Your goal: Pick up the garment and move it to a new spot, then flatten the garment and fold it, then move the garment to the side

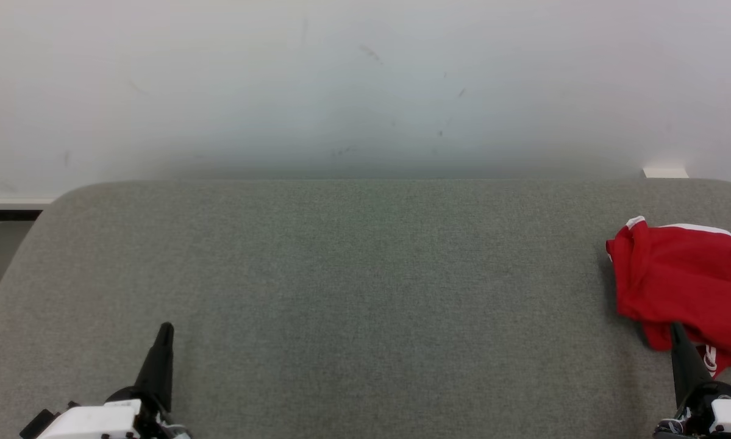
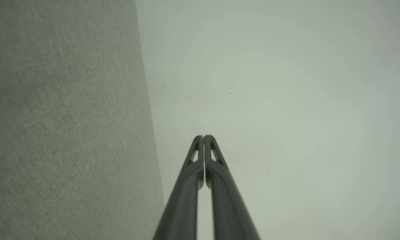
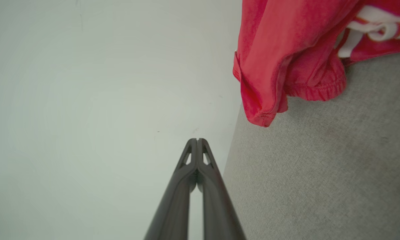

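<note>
Hovering shut: left gripper [image 1: 166,330], right gripper [image 1: 677,329]

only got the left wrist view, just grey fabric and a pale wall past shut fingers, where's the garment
observer: The red garment lies crumpled at the right end of the grey fabric surface, just ahead of the right gripper.
operator: is the right gripper holding it
observer: No. It's shut with nothing between its fingers, and in the right wrist view the tips stand apart from the cloth.
operator: plain red or any markings
observer: It has white trim along its far edge.
</note>
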Motion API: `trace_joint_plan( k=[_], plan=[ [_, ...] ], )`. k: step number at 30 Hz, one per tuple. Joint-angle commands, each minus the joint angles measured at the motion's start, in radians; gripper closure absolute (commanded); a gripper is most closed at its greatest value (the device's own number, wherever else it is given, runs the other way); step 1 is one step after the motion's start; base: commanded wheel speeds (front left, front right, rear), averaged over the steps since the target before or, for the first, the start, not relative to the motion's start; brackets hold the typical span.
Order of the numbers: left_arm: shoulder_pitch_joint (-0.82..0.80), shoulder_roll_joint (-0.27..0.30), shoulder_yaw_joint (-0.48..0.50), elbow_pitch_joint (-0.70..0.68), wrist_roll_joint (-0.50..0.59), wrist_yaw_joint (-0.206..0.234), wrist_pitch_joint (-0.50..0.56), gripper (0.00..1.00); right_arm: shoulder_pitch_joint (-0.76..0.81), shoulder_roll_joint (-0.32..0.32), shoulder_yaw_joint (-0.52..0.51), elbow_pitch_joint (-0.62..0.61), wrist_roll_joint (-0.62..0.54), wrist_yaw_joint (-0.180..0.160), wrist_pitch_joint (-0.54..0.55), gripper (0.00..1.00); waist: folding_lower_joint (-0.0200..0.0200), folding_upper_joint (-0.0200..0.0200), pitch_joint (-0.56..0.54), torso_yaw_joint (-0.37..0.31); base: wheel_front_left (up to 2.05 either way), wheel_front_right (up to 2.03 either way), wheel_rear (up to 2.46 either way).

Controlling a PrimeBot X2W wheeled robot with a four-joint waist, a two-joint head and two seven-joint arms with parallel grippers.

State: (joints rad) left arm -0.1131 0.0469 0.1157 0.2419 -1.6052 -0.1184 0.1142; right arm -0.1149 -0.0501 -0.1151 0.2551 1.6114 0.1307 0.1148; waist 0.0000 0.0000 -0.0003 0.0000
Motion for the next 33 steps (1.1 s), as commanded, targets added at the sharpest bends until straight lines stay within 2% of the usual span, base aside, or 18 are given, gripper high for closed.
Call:
trace_joint_plan(
  k=[1, 33],
  plan=[
    [-0.004, 0.006, 0.002, -0.003, -0.012, -0.005, 0.005, 1.0, -0.007, 0.0, -0.004, -0.005, 0.0, 0.0, 0.004, 1.0, 0.0, 0.0, 0.0, 0.0, 0.0, 0.0, 0.0],
    [-0.004, 0.006, 0.002, -0.003, -0.012, -0.005, 0.005, 1.0, -0.007, 0.0, -0.004, -0.004, 0.0, 0.0, 0.004, 1.0, 0.0, 0.0, 0.0, 0.0, 0.0, 0.0, 0.0]
  ],
)
